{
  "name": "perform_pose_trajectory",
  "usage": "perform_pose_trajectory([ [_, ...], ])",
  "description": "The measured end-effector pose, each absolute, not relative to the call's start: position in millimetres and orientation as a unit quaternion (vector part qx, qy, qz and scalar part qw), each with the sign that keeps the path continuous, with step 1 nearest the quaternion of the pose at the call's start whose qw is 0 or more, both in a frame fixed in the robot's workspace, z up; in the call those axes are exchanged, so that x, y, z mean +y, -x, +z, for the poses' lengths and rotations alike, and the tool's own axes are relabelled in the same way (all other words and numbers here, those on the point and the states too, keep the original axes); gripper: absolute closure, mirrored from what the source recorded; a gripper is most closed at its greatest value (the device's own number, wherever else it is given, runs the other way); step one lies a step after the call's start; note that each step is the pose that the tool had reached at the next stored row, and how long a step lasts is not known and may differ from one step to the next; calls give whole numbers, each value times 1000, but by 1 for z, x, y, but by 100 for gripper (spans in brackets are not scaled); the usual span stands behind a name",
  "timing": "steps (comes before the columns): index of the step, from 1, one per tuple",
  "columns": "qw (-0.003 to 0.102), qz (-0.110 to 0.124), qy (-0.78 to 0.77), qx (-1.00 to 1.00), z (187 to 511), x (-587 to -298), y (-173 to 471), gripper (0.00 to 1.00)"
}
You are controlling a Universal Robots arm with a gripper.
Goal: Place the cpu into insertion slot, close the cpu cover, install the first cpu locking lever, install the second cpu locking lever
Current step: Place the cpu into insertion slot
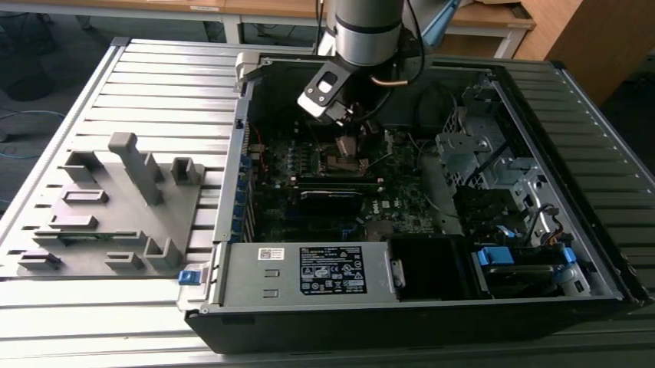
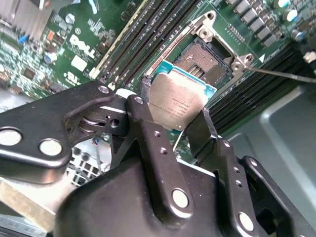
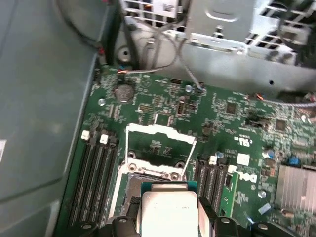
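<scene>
In the second wrist view the gripper is closed to the width of the cpu. Its two black metal fingers press on opposite edges of the chip, so the chip is held in the air and tilted. The face of the cpu is dull grey metal and its rim is blue-green. Just behind it lies the insertion slot, a dark square field of fine contacts, open and with nothing in it.

The first wrist view looks from the other side. Here the cpu hangs near the slot and is not seated in it. Beyond the slot the cpu cover, a thin silvery frame, is folded back, and green board shows through its cut-out. Long black memory slots run on both sides of the slot. Farther away are a round coin battery, a ribbed heat sink and a perforated metal cage.

In the exterior view the arm reaches down into the open computer case. At the exterior view's left a grey fixture plate lies on the slatted table.
</scene>
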State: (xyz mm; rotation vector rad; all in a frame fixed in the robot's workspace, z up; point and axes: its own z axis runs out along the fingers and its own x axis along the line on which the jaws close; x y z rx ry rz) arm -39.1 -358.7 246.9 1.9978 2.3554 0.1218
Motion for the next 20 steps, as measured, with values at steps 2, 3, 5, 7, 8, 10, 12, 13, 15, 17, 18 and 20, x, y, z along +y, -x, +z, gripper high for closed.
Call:
perform_pose_trajectory([
  [2, 26, 39, -660, 750, 246, -359, 39, 46],
  [3, 26, 39, -667, 744, 246, -359, 39, 46],
  [5, 27, 38, -680, 732, 246, -359, 39, 46],
  [7, 28, 38, -693, 719, 245, -359, 39, 46],
  [8, 28, 37, -700, 713, 245, -359, 39, 46],
  [10, 29, 37, -713, 700, 244, -359, 39, 46],
  [12, 29, 36, -725, 687, 244, -359, 39, 46],
  [13, 30, 36, -729, 683, 244, -359, 39, 46],
  [15, 30, 36, -730, 682, 244, -359, 39, 46],
  [17, 29, 36, -730, 682, 244, -359, 39, 46],
  [18, 28, 38, -730, 682, 244, -359, 40, 46],
  [20, 29, 40, -730, 682, 243, -359, 41, 46],
])
